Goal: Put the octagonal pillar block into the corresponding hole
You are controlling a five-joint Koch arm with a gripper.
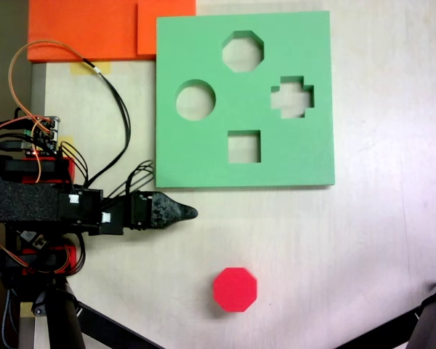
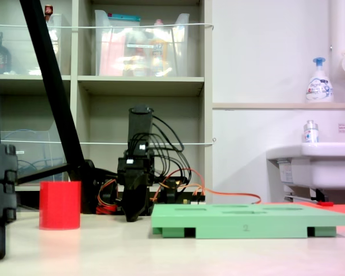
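1. While the arm lies folded at the left of the top-down fixed view, its claw point(image 1: 191, 212) points right, low over the bare worktop point(image 1: 334, 247); the jaws are part open, one hiding the other.
2. From the side fixed view, the claw point(image 2: 132, 217) hangs tip-down just above the worktop, beside the board's point(image 2: 247, 221) near end.
3. Red block point(image 1: 235, 289) stands upright on the worktop, apart from the claw and from the board point(image 1: 203, 43); in the side view the block point(image 2: 60, 204) is at the left.
4. Octagonal hole point(image 1: 242, 51) sits empty at the board's far edge, with round, cross and square cutouts nearby.
5. Orange sheets point(image 1: 80, 29) lie beyond the board.
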